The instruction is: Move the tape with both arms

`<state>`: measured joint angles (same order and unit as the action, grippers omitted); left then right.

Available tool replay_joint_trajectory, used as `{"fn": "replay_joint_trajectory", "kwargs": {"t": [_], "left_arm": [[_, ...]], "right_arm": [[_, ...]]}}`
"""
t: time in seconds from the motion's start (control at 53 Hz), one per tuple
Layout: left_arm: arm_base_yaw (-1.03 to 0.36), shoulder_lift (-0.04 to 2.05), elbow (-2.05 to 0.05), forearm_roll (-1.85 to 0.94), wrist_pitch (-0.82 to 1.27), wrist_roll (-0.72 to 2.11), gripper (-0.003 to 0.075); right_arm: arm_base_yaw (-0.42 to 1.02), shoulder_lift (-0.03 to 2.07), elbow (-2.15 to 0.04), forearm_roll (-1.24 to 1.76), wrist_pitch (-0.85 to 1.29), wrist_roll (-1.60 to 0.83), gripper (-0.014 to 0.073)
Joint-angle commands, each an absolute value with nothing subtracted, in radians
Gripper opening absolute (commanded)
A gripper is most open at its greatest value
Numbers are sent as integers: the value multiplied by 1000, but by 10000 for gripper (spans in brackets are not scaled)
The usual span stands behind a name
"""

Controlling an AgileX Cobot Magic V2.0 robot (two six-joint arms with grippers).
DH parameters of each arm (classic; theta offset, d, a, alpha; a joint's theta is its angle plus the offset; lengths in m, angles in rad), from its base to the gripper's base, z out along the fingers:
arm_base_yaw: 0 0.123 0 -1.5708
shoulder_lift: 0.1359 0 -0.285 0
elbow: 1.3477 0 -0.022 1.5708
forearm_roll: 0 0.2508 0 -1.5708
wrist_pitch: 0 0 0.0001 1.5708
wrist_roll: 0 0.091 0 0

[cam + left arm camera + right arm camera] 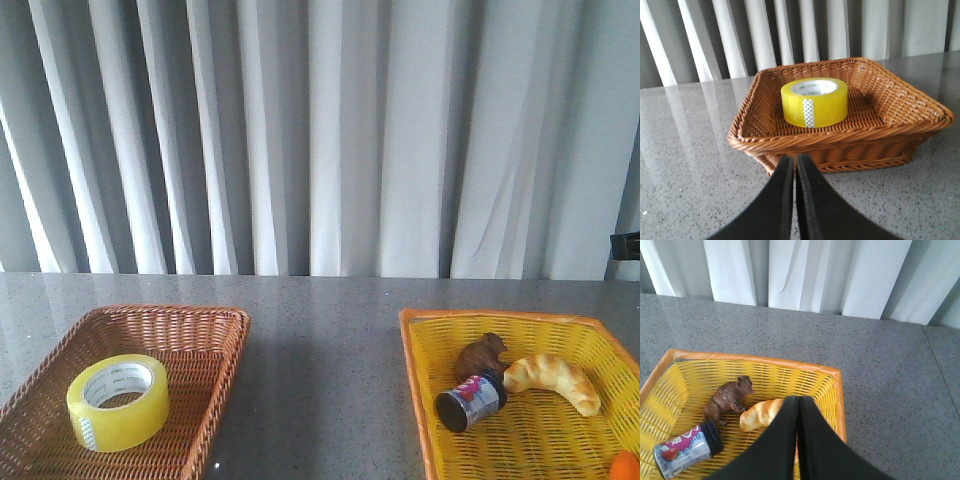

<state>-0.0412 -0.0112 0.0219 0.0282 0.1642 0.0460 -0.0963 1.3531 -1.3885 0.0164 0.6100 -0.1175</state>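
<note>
The tape [118, 402], a wide yellow roll with a white printed core, lies flat in the brown wicker basket [215, 330] at the front left of the table. The left wrist view has the tape [814, 101] in the middle of that basket [840, 142]. My left gripper [794, 160] is shut and empty, just outside the basket's near rim, short of the tape. My right gripper [799, 402] is shut and empty, over the yellow basket [837, 395]. Only a dark bit of my right arm shows in the front view, at the right edge.
The yellow basket [420, 330] at the front right holds a pale croissant [553, 380], a brown toy animal [482, 356], a small jar lying on its side [470, 400] and something orange at the corner [626, 466]. Grey stone tabletop [320, 340] separates the two baskets. White curtains hang behind.
</note>
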Motion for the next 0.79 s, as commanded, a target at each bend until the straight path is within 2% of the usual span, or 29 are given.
{"fn": "replay_joint_trajectory", "kwargs": {"t": [0.0, 0.774], "left_arm": [[-39, -29, -3, 15, 107, 42, -6], [-39, -28, -2, 14, 103, 43, -6]], "right_arm": [[-100, 1320, -1415, 15, 547, -125, -8], [-100, 1320, -1415, 15, 549, -125, -8]]}}
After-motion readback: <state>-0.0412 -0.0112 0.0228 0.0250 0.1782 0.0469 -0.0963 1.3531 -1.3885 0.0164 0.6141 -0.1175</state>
